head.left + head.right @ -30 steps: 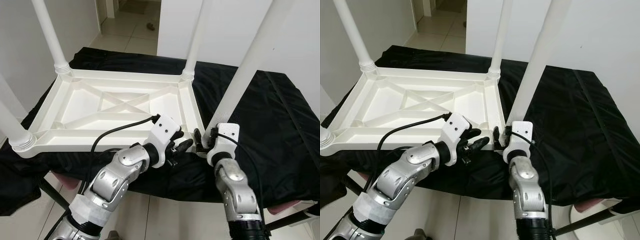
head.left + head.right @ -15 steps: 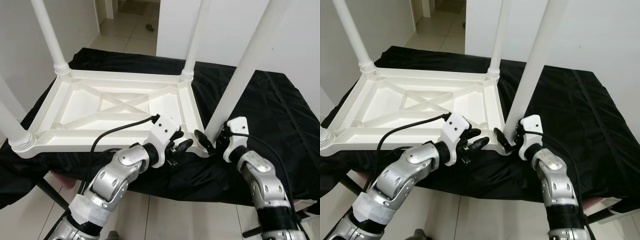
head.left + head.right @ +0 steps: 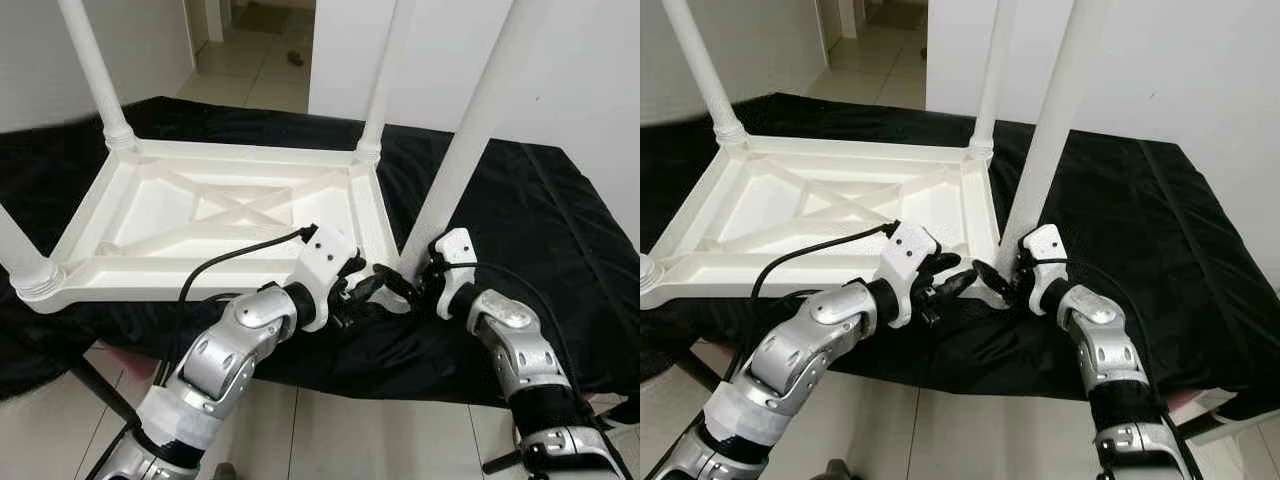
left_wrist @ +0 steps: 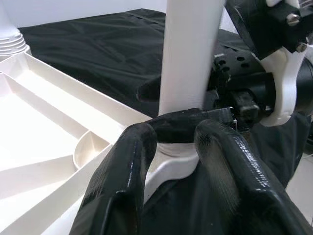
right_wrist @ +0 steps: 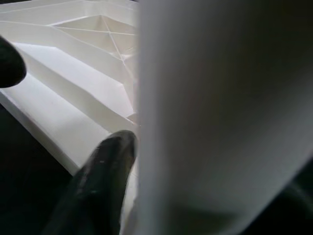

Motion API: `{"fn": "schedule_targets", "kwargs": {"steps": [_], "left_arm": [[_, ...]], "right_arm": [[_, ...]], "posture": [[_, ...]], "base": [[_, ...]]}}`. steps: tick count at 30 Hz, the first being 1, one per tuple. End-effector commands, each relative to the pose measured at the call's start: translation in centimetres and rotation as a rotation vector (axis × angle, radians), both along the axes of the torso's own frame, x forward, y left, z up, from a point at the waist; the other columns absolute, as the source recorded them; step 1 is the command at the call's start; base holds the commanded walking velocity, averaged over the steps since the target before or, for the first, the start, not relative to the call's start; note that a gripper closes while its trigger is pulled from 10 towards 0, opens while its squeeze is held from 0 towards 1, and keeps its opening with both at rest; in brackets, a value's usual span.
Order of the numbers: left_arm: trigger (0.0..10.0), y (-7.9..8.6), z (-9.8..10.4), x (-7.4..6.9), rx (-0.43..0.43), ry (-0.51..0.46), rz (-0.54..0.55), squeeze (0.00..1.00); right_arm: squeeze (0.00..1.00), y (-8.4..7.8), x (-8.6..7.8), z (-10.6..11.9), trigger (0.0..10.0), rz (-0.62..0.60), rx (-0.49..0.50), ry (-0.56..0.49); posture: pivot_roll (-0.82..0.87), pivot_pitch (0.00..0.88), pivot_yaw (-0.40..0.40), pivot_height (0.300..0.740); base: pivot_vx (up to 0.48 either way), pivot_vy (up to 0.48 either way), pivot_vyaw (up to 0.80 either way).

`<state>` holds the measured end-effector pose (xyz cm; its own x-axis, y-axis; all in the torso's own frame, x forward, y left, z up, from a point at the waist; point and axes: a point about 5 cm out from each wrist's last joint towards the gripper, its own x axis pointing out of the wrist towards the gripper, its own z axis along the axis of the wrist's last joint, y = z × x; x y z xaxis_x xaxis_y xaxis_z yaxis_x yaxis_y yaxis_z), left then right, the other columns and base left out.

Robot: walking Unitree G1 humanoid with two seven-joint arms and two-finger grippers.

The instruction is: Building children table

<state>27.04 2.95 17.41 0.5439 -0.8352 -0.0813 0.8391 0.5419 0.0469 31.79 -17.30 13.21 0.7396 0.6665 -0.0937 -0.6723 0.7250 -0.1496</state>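
Inverted tabletop (image 3: 150,240) near black-cloth (image 3: 560,230) edge; right gripper (image 3: 1012,277) grasps near corner leg (image 3: 460,150), left gripper (image 3: 372,287) spread open at its base.

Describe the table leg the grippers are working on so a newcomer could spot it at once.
On the black-draped platform lies an upside-down white plastic table top with four white legs standing up from its corners. The one meant is the near-right leg, at the corner closest to the robot's right side. It alone has the left gripper and right gripper at its base.
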Motion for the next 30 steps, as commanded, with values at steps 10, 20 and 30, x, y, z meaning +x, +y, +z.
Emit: {"fn": "schedule_targets", "kwargs": {"steps": [10, 20, 30], "left_arm": [[10.0, -0.3, 0.2, -0.2, -0.001, -0.002, -0.031, 0.0], [10.0, -0.5, 0.1, -0.3, -0.003, 0.004, -0.038, 0.0], [10.0, -0.9, 0.0, -0.4, -0.006, 0.007, -0.05, 0.0]], "right_arm": [[0.0, 0.2, -0.1, -1.6, 0.0, -0.216, 0.031, 0.035], [0.0, -0.4, -1.2, -1.2, 0.0, -0.6, 0.073, -0.018], [0.0, 0.4, -3.1, 0.3, 0.0, -0.935, 0.178, -0.101]], "posture": [[0.02, 0.0, -0.053, 0.74], [0.01, 0.002, -0.055, 0.74], [0.01, 0.0, -0.063, 0.74]], "base": [[0.0, 0.0, 0.0], [0.0, 0.0, 0.0], [0.0, 0.0, 0.0]]}}
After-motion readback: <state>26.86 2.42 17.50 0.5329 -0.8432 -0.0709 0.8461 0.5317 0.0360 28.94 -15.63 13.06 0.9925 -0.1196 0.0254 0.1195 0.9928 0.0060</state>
